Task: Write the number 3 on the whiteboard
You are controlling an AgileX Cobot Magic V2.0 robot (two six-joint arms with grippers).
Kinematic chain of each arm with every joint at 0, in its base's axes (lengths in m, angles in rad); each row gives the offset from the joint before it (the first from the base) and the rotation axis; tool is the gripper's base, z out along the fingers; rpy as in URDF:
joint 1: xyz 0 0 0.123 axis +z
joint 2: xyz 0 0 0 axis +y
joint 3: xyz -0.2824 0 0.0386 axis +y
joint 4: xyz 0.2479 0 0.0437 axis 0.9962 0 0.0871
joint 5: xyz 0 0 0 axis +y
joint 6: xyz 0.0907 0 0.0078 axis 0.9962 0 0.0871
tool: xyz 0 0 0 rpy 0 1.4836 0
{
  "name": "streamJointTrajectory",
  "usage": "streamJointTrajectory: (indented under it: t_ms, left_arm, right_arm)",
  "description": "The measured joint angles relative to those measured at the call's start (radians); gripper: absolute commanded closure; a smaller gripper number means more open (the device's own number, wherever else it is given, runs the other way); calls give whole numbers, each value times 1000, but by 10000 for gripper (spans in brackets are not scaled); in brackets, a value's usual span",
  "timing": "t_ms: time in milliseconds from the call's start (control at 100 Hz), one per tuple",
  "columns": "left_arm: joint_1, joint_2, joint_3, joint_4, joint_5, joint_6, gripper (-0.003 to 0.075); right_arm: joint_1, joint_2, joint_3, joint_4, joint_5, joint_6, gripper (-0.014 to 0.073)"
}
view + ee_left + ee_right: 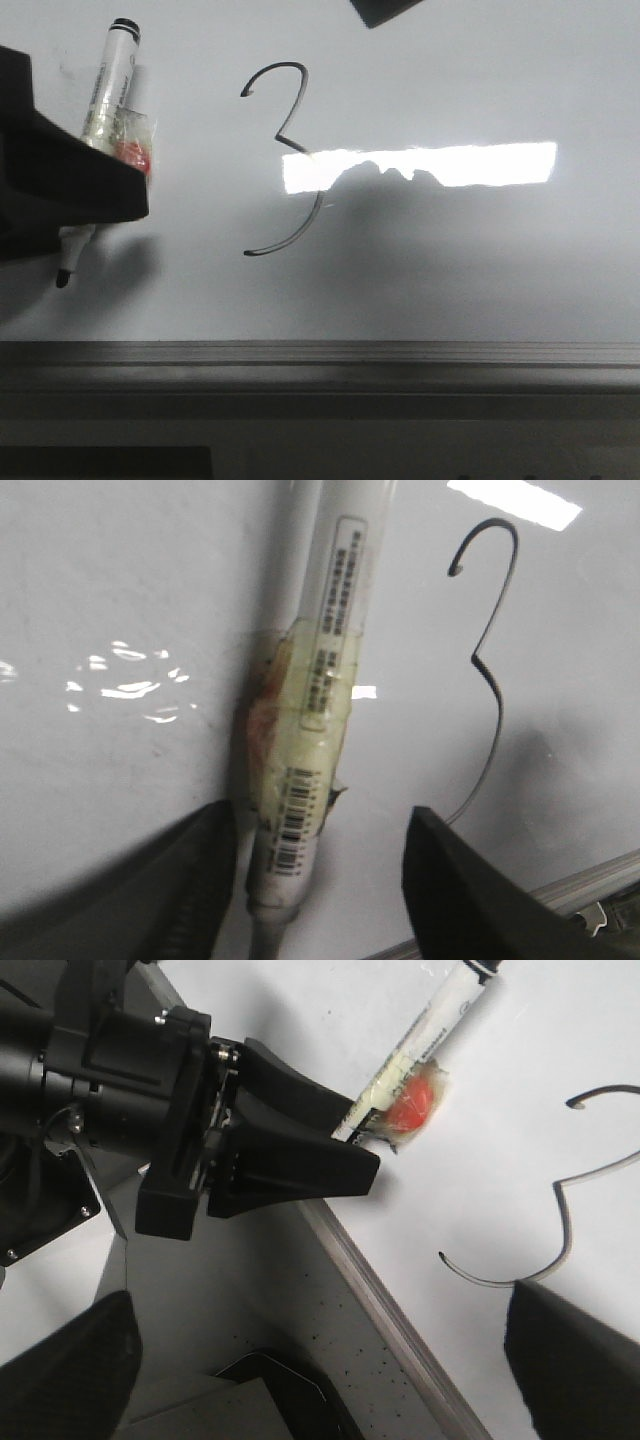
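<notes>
The whiteboard point(450, 260) carries a finished black number 3 point(283, 66), with a small hook at its upper start. The 3 also shows in the left wrist view point(499, 720) and the right wrist view point(480, 1280). A white marker point(110, 90) with a black cap, clear tape and a red lump point(415, 1100) lies on the board left of the 3. My left gripper point(320, 880) is open. The marker point(330, 660) lies between its fingers, close to one finger and apart from the other. My right gripper point(320, 1370) is open and empty over the board's edge.
A grey ridged edge strip point(320, 355) runs along the board's near side. Beyond it lies a speckled grey surface point(250, 1290) with a black object point(290, 1390). A bright light reflection point(440, 165) crosses the 3. A dark piece point(385, 10) pokes in at the top.
</notes>
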Motion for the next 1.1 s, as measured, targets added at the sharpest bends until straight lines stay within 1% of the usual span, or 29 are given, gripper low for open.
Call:
streamJointTrajectory:
  t_ms: [60, 110, 130, 150, 160, 180, 190, 200, 210, 220, 230, 250, 260, 270, 280, 290, 300, 310, 320, 330, 350, 380, 400, 530, 600, 700, 800, 900, 1100]
  left_arm:
    - [-3, -7, -2, 0, 0, 4, 227]
    - [-3, -20, -2, -7, -1, 19, 227]
    - [-3, -27, -2, -12, -1, 28, 227]
    - [-3, -36, -2, -19, -2, 39, 227]
    - [-3, -40, 0, -22, -2, 43, 227]
    - [-3, -51, 0, -26, -4, 55, 229]
    - [-3, -55, 0, -29, -4, 59, 231]
    - [-3, -63, 3, -31, -4, 67, 233]
    - [-3, -68, 3, -35, -5, 71, 241]
    - [-2, -76, 5, -37, -5, 79, 247]
    - [-1, -81, 5, -44, -5, 84, 254]
    - [0, -97, 9, -50, -6, 96, 283]
    - [0, -103, 9, -56, -6, 101, 310]
    - [2, -115, 12, -58, -6, 109, 325]
    - [2, -122, 11, -64, -6, 113, 342]
    - [2, -135, 12, -66, -6, 121, 379]
    - [2, -143, 14, -71, -10, 125, 400]
    - [4, -150, 14, -73, -9, 134, 443]
    - [4, -164, 16, -73, -9, 138, 466]
    - [4, -172, 16, -77, -11, 143, 514]
    - [4, -196, 18, -81, -11, 155, 565]
    - [4, -229, 20, -83, -11, 174, 691]
    - [4, -254, 22, -86, -13, 182, 739]
    - [4, -412, 47, -86, -21, 296, 741]
    - [4, -489, 62, -86, -19, 371, 741]
    - [4, -585, 83, -86, 24, 480, 741]
    - [4, -663, 104, -83, 95, 578, 740]
    - [4, -722, 126, -79, 150, 631, 741]
    - [4, -759, 138, -75, 219, 657, 741]
  right_arm:
    - [0, 0, 0, 0, 0, 5, -50]
    - [0, 0, 0, 0, 0, 5, 16]
    - [0, -2, 0, 0, 1, 5, 60]
    - [0, -3, 0, 0, 3, 5, 113]
    - [0, -3, 0, 0, 3, 5, 155]
    - [0, -5, 0, 0, 3, 5, 202]
    - [0, -7, 2, 0, 5, 5, 253]
    - [0, -7, 1, 0, 5, 7, 280]
    - [0, -10, 2, 0, 5, 7, 337]
    - [0, -12, 2, 0, 5, 10, 366]
    - [0, -12, 2, 0, 5, 10, 426]
    - [0, -17, 2, 0, 7, 14, 486]
    - [0, -20, 2, 0, 7, 14, 545]
    - [0, -21, 2, 0, 10, 16, 574]
    - [0, -25, 2, 0, 10, 17, 630]
    - [0, -27, 2, 0, 13, 17, 657]
    - [0, -29, 2, -2, 13, 19, 661]
    - [0, -34, 2, -2, 13, 19, 658]
    - [0, -36, 2, -2, 15, 21, 655]
    - [0, -41, 2, -3, 15, 21, 653]
    - [0, -48, 2, -6, 15, 23, 654]
    - [0, -60, 2, -12, 15, 25, 654]
    - [0, -69, 2, -18, 17, 25, 654]
    - [0, -136, 9, -77, 12, 27, 654]
    - [0, -189, 34, -121, -21, 28, 654]
    - [0, -297, 108, -171, -96, 30, 654]
    - [0, -420, 220, -185, -174, 30, 654]
    - [0, -551, 334, -192, -218, 32, 653]
    - [0, -784, 580, -208, -250, 32, 654]
